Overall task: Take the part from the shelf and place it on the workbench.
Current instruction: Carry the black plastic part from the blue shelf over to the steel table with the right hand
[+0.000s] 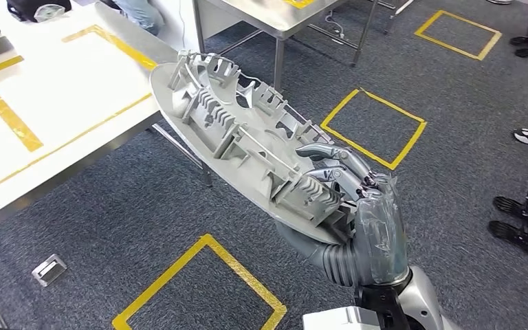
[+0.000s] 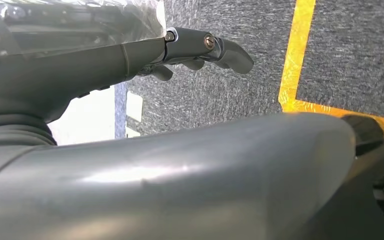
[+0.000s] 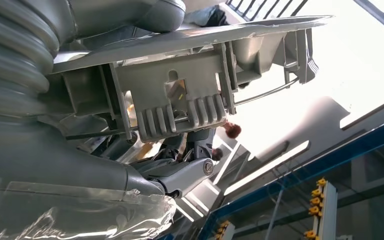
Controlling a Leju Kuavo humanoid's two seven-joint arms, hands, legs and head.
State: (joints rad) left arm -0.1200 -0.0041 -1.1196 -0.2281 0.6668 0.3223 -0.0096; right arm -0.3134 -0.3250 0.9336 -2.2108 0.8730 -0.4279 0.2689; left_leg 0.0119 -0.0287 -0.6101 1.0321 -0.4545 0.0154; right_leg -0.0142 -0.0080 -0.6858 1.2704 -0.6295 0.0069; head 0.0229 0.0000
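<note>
Right hand (image 1: 357, 206) grips the grey part (image 1: 240, 134) at its near end; left hand (image 2: 200, 47) holds nothing.

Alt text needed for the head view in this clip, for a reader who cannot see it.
The robot's right hand holds a long grey ribbed part at one end, its far end reaching over the edge of a white workbench marked with yellow tape. Below lies grey carpet with yellow taped squares.

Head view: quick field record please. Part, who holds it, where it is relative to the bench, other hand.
part: grey ribbed plastic part, long, oval
holder: right hand, fingers over its near end
position: held tilted, far end over the white workbench edge, not set down
left hand: holds nothing, above carpet
floor: yellow tape squares
</note>
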